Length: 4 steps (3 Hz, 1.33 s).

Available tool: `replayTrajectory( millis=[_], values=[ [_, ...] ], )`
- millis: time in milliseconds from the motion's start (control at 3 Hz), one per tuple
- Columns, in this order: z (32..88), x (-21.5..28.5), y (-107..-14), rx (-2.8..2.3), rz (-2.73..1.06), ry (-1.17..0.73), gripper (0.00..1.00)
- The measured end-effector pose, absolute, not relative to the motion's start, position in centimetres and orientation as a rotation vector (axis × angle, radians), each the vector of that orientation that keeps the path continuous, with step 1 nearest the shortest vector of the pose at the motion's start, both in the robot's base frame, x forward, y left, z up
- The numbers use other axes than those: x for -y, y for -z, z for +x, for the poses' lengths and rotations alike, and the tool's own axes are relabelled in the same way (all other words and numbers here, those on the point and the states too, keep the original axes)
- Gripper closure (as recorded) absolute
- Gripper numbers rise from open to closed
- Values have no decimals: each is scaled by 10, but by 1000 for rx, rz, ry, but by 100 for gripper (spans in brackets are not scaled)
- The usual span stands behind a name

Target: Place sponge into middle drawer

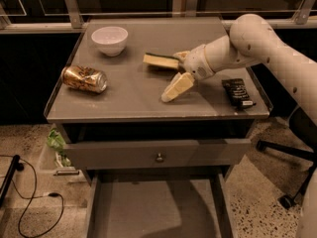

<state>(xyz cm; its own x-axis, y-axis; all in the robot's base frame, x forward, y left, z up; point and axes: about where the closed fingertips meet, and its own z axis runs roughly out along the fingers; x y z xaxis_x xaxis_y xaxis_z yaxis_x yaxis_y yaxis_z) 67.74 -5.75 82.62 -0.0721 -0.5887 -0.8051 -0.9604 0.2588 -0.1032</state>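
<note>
The sponge [161, 61], pale yellow with a dark green top, lies on the grey table top [129, 98] near its middle back. My gripper [174, 72] is right beside it on the right, low over the table. It is open, with the far fingertip [181, 55] touching the sponge's right end and the long near finger [177, 87] splayed toward the front. The middle drawer [153, 207] is pulled out below the table, with a bare grey floor.
A white bowl [110, 39] stands at the back left. A crushed gold can [84, 78] lies at the left. A black snack packet [237, 92] lies at the right edge. The knobbed top drawer [159, 157] is slightly open. A chair base [283, 198] is on the floor at right, and cables [29, 202] at left.
</note>
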Motion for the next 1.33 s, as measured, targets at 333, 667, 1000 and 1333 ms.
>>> replayTrajectory(
  millis=[333, 667, 1000, 1333],
  values=[
    [682, 50, -825, -1755, -1403, -670, 0],
    [682, 49, -825, -1755, -1404, -671, 0],
    [681, 43, -849, -1750, -1451, -621, 0],
    [679, 40, -875, -1737, -1496, -553, 0]
  ],
)
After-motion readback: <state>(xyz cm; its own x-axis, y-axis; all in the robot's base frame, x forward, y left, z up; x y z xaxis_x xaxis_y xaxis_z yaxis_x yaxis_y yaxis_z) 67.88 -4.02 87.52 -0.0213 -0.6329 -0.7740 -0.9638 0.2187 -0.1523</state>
